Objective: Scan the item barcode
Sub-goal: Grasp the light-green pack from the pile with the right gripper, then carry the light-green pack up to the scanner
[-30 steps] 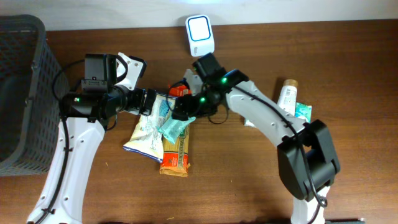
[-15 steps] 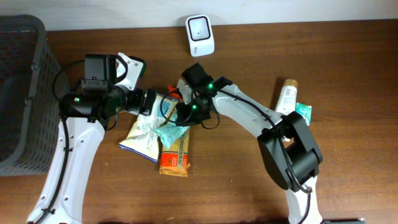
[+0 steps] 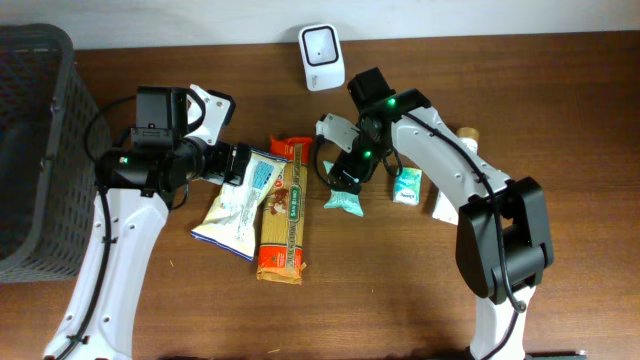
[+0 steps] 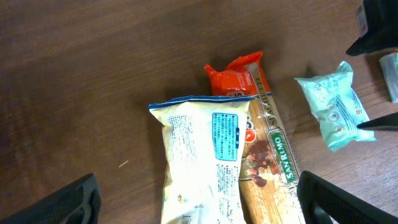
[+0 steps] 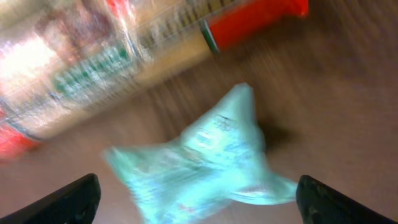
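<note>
A small teal packet (image 3: 343,200) (image 5: 205,155) lies flat on the wooden table, just right of the pasta pack. My right gripper (image 3: 343,176) (image 5: 199,202) hovers right over it, open, with its fingers wide on either side and not touching it; this view is blurred. The white barcode scanner (image 3: 322,44) stands at the table's back edge. My left gripper (image 3: 243,165) (image 4: 199,202) is open above the upper part of a white snack bag (image 3: 235,203) (image 4: 202,155), holding nothing. The teal packet (image 4: 336,112) also shows at the right of the left wrist view.
A long pasta pack (image 3: 284,215) (image 4: 273,162) with red ends lies beside the snack bag. A second teal packet (image 3: 406,186) and a white tube (image 3: 455,152) lie under the right arm. A dark mesh basket (image 3: 30,150) stands at the left edge.
The right gripper shut on the teal packet over the pile, carried it right and let go; the packet now lies on the table. The left arm has stayed put.
</note>
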Available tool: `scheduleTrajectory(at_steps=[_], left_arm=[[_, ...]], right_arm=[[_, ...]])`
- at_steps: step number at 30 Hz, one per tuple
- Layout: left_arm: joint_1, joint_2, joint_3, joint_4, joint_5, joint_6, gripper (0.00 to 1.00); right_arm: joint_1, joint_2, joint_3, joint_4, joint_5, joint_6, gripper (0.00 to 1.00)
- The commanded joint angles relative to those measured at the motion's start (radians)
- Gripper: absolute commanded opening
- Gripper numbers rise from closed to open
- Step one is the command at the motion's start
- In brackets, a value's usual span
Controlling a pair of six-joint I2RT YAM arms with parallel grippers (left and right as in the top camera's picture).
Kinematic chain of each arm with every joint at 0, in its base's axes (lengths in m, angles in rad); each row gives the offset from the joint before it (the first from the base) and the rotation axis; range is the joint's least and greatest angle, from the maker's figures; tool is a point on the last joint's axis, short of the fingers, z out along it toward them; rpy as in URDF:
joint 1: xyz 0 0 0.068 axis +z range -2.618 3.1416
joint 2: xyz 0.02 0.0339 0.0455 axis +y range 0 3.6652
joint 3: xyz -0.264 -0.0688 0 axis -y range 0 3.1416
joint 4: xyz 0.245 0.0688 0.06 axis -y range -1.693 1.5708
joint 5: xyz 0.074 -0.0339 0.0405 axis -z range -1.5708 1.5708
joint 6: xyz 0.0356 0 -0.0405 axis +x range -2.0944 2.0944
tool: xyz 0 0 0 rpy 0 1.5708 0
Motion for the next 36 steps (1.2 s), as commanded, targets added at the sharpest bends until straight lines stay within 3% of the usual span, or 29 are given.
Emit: scheduleTrajectory(at_steps=[1,2,3,4,5,6,9,15,17,19,21,24,30,36], left_arm=[[0.003,-0.01,0.007,0.002,0.0,0.016,0.99],[0.003,-0.01,0.007,0.002,0.0,0.016,0.99],[0.003,-0.01,0.007,0.002,0.0,0.016,0.99],[0.003,-0.01,0.007,0.002,0.0,0.016,0.99],[0.003,-0.01,0.007,0.002,0.0,0.016,0.99],[0.003,-0.01,0.007,0.002,0.0,0.016,0.99],[0.003,-0.01,0.007,0.002,0.0,0.016,1.0],[0.003,-0.01,0.007,0.002,0.0,0.016,0.99],[0.003,-0.01,0.007,0.002,0.0,0.016,0.99],[0.003,-0.01,0.007,0.002,0.0,0.016,0.99],[0.003,-0.01,0.007,0.002,0.0,0.016,0.99],[0.003,-0.01,0.007,0.002,0.0,0.016,0.99],[0.003,-0.01,0.007,0.002,0.0,0.016,0.99],[0.003,-0.01,0.007,0.002,0.0,0.016,0.99]], right_arm=[[0.002,-0.001,0.025,0.006,-0.281,0.343,0.99],[0.008,0.001,0.002,0.047,-0.35,0.385,1.0],[0.014,0.006,-0.008,0.07,-0.363,0.43,0.88],[0.033,0.012,-0.04,0.117,-0.355,0.536,0.63],[0.053,0.012,-0.079,0.151,-0.32,0.653,0.24],[0.065,0.012,-0.103,0.162,-0.287,0.721,0.16],[0.094,0.012,-0.18,0.138,-0.169,0.876,0.15],[0.004,0.01,-0.175,-0.066,-0.002,0.867,0.26],[-0.041,0.01,-0.173,-0.091,-0.001,0.806,0.4],[-0.084,0.001,-0.15,-0.115,0.0,0.737,0.47],[-0.112,-0.012,-0.102,-0.148,-0.017,0.737,0.47],[-0.086,-0.038,-0.047,-0.143,-0.048,0.734,0.46],[0.047,-0.027,-0.035,-0.021,-0.092,0.804,0.13],[0.118,0.01,-0.11,0.003,-0.023,0.83,0.13]])
